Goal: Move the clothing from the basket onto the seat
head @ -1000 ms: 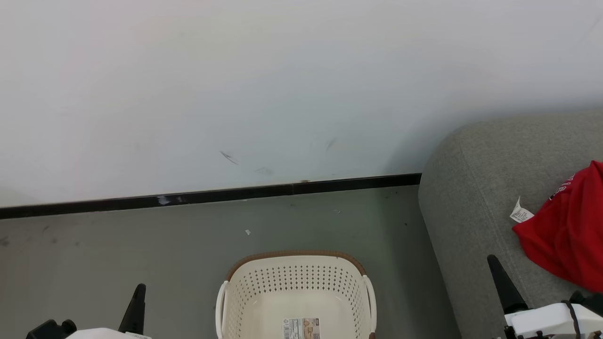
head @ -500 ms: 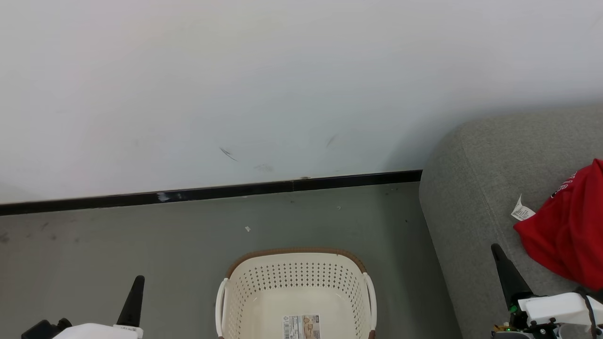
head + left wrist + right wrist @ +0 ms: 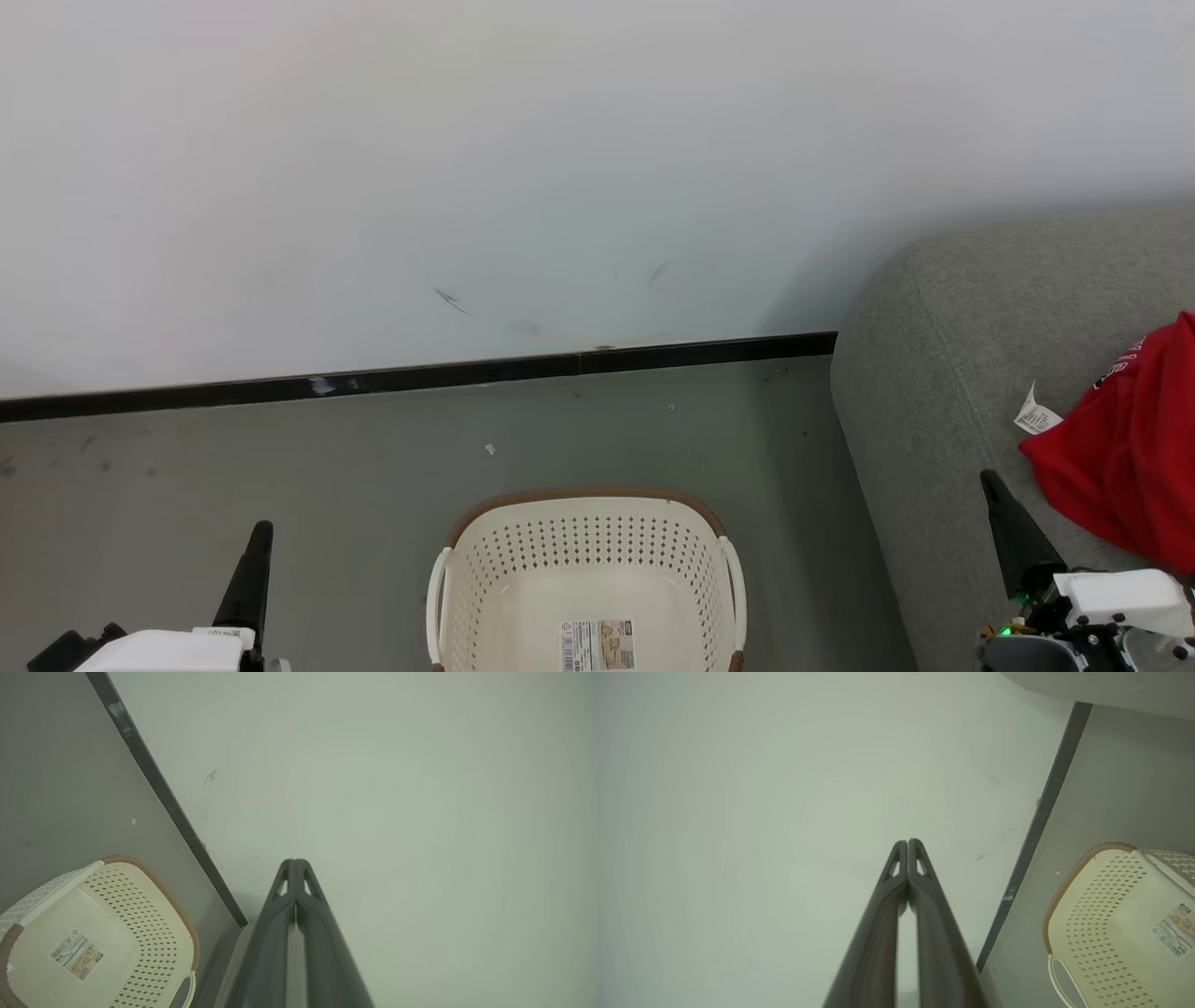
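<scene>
The near half of the basket [image 3: 583, 551] runs off the bottom edge of my head view, and the print on the label [image 3: 597, 646] in its base is too small to read. Right of the basket, the seat [image 3: 943, 373] and the red clothing [image 3: 1130, 467] are cut by that view's edge. The garment's lettering shows only partly, and its paper tag [image 3: 1036, 417] is illegible.

head cam: forward and down onto wall [image 3: 560, 168] and basket [image 3: 583, 551]. wrist cams: both face that wall, nearer; all three share the basket.
</scene>
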{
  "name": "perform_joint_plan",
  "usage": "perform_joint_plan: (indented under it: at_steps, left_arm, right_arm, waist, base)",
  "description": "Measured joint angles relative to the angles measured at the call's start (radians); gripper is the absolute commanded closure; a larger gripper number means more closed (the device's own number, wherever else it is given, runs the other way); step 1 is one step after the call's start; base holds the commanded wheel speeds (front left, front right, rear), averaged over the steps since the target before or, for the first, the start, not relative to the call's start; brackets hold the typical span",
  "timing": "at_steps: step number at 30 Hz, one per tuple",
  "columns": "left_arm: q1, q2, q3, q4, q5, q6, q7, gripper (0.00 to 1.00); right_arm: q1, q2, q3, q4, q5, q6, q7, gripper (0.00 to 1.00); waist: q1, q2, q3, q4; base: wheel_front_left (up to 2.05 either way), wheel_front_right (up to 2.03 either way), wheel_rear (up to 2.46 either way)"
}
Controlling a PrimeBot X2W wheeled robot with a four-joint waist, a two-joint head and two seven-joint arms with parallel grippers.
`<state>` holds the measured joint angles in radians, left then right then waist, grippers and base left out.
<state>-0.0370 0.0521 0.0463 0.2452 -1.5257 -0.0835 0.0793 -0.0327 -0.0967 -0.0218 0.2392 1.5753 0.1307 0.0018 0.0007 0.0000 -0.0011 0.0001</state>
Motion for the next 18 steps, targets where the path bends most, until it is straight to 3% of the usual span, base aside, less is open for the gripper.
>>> perform_joint_plan:
  at_steps: [7,18]
  left_arm:
    - [-0.003,-0.015,0.022,0.011,-0.077,-0.026,0.019,1.00]
    - [-0.019,-0.016,0.025,0.018,-0.078,-0.029,0.024,1.00]
  right_arm:
    - [-0.015,-0.005,-0.002,0.007,0.104,0.000,0.017,1.00]
    - [-0.015,-0.005,-0.004,0.019,0.113,0.000,0.021,1.00]
  waist:
    - [0.0000,0.0000,0.004,0.000]
    - [-0.0002,0.0000,0.004,0.000]
  base:
    - [0.00,0.00,0.00]
    - [0.00,0.00,0.00]
